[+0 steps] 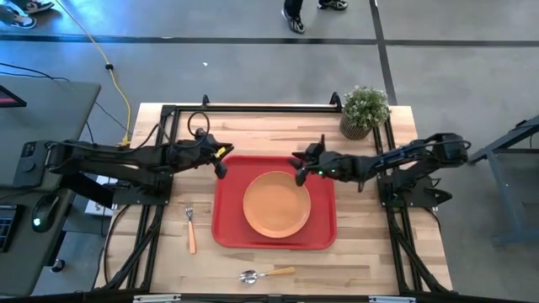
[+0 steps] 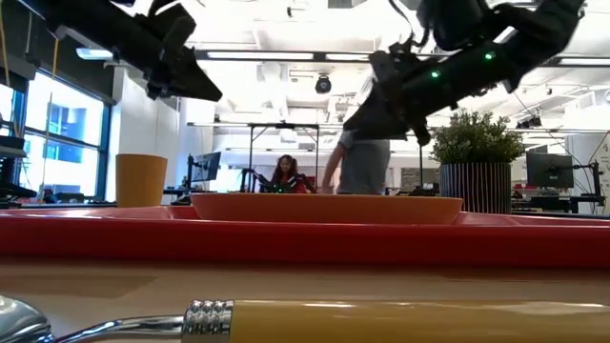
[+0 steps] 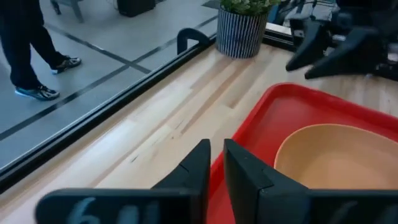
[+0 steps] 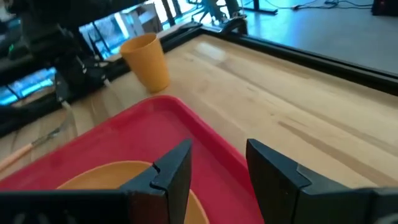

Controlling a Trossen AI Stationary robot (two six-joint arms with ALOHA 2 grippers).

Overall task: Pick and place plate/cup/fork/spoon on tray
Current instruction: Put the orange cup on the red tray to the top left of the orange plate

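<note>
Here, plate point(image 1: 276, 204) on tray point(image 1: 227, 227), left jaws nearly closed, right jaws parted, both empty, no legible writing.

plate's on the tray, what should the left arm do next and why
Probably open the left gripper wider and move it to the cup, which stands on the table just off the tray. The plate already lies there, and that gripper hangs empty at the far corner.

Orange plate point(image 1: 276, 204) sits centred on red tray point(image 1: 227, 227); cup point(image 4: 147, 60) upright, fork point(image 1: 190, 227) and spoon point(image 1: 266, 274) lie off-tray.
</note>
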